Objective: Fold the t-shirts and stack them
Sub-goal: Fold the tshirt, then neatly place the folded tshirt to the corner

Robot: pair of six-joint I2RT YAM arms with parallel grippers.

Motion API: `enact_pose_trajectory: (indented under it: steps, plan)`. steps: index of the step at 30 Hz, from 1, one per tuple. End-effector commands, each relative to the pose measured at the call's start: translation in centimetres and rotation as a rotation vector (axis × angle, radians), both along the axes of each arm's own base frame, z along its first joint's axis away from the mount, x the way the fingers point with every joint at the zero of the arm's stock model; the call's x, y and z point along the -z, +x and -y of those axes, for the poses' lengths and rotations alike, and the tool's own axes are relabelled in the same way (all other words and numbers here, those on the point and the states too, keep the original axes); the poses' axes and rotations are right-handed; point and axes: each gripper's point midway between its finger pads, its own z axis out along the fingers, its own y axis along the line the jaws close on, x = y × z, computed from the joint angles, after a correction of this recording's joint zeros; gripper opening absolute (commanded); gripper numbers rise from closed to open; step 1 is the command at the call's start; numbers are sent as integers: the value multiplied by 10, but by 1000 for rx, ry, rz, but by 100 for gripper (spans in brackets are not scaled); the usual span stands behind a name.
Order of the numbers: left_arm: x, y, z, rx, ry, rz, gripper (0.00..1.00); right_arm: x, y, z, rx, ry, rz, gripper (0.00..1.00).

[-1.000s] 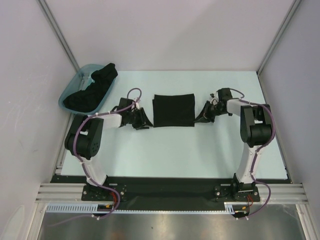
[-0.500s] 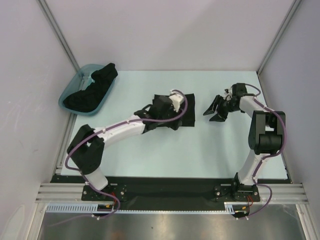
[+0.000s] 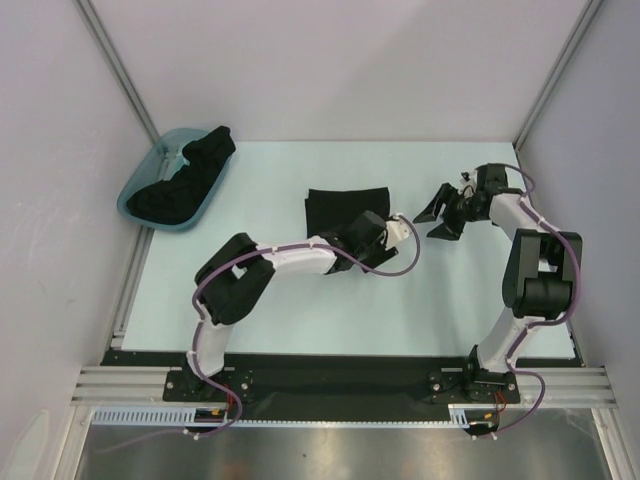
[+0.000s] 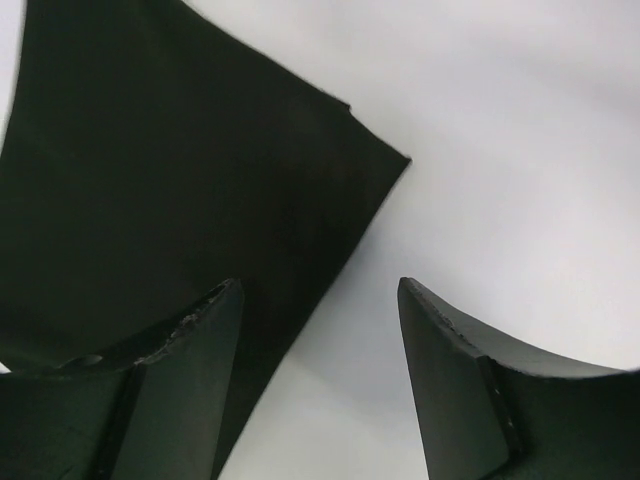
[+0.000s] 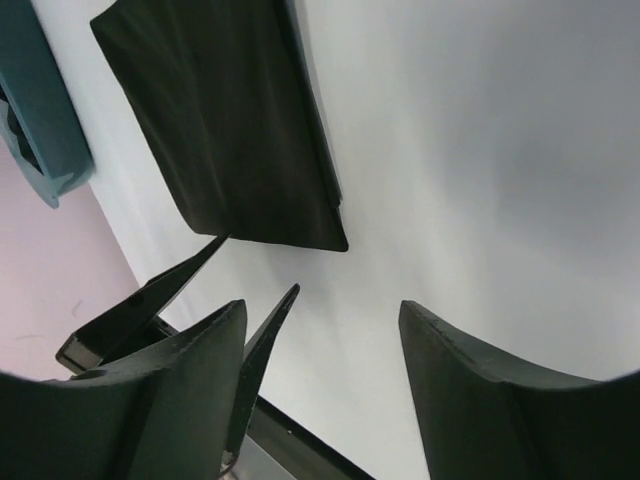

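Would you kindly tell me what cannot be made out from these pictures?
- Top view: the left arm covers the folded t-shirt's near right corner and the fingers of the left gripper.
- Top view: the t-shirts in the teal tub form one black heap; number unclear.
- Left wrist view: the folded t-shirt runs off the left and top edges.
- Right wrist view: the left edge cuts off the teal tub.

My overhead camera looks down from above the near edge over the whole table (image 3: 450, 300). The left wrist camera sits close above the folded t-shirt (image 3: 335, 205); the right one, farther off, faces it too.
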Motion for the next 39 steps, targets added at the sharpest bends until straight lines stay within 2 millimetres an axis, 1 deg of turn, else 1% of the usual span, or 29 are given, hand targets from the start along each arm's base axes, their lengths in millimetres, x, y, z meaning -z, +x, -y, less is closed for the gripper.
enact_pose_trajectory:
  steps: [1,3,4,5,7,8,9,10,11,12,14,15,16,17,18,19,20,22,23,25,27,28,31,32,34,35,37,38,39]
  plan:
    - [-37,17,18,-11,-51,90,69,-10,5,-6,-13,55,47,70]
    - [-51,10,17,-42,-121,55,69,-2,9,-10,-22,61,45,80]
    - [-57,8,16,-50,-154,34,69,3,10,-13,-41,50,46,88]
    - [-71,0,13,-63,-216,6,69,12,16,-14,-51,29,40,91]
    - [-87,-16,14,-32,-286,-46,69,18,23,-18,-83,-11,61,95]
    - [-85,-26,9,-23,-292,-78,69,22,25,-23,-97,-32,65,97]
    - [-111,-37,7,-11,-361,-85,69,23,35,-26,-105,-38,96,98]
    - [-117,-52,9,40,-399,-125,69,25,40,-28,-110,-40,110,98]
    - [-112,-64,3,31,-418,-166,69,26,45,-28,-113,-46,123,98]
    - [-137,-72,-4,50,-466,-146,69,26,52,-29,-118,-45,146,98]
    - [-148,-85,-16,33,-503,-171,69,30,60,-36,-147,-35,149,98]
    - [-145,-90,-26,-1,-508,-191,69,35,59,-44,-182,-42,148,98]
    - [-165,-92,-39,-18,-549,-169,69,35,67,-48,-200,-54,160,96]
    - [-160,-95,-51,-48,-542,-192,69,41,65,-47,-209,-81,133,95]
    - [-164,-95,-60,-67,-549,-188,69,42,67,-54,-244,-105,149,94]
    - [-181,-92,-76,-88,-577,-153,69,44,68,-56,-260,-113,145,90]
    - [-179,-90,-91,-139,-549,-142,69,48,74,-59,-274,-122,143,89]
    - [-185,-81,-114,-210,-542,-104,69,56,69,-65,-305,-159,119,84]
    - [-192,-81,-124,-231,-552,-87,70,62,71,-64,-305,-189,111,84]
    - [-196,-73,-139,-305,-563,-64,71,71,65,-66,-311,-225,77,83]
    - [-202,-73,-142,-316,-591,-66,71,81,58,-69,-320,-234,49,82]
    - [-204,-74,-142,-316,-603,-68,72,84,53,-78,-335,-238,36,77]
    - [-213,-76,-145,-314,-649,-61,72,95,42,-95,-346,-231,9,74]
    - [-215,-76,-147,-316,-655,-60,72,97,38,-106,-330,-221,-10,73]
    - [-220,-76,-152,-325,-665,-43,73,103,39,-117,-292,-181,-19,67]
    - [-223,-76,-154,-323,-665,-30,73,104,44,-124,-254,-169,-12,65]
    - [-228,-77,-158,-326,-667,-11,74,108,46,-130,-226,-162,-21,63]
    - [-226,-77,-159,-327,-660,-8,74,109,48,-135,-207,-172,-19,61]
    - [-226,-78,-161,-330,-660,-4,75,110,50,-137,-202,-175,-20,54]
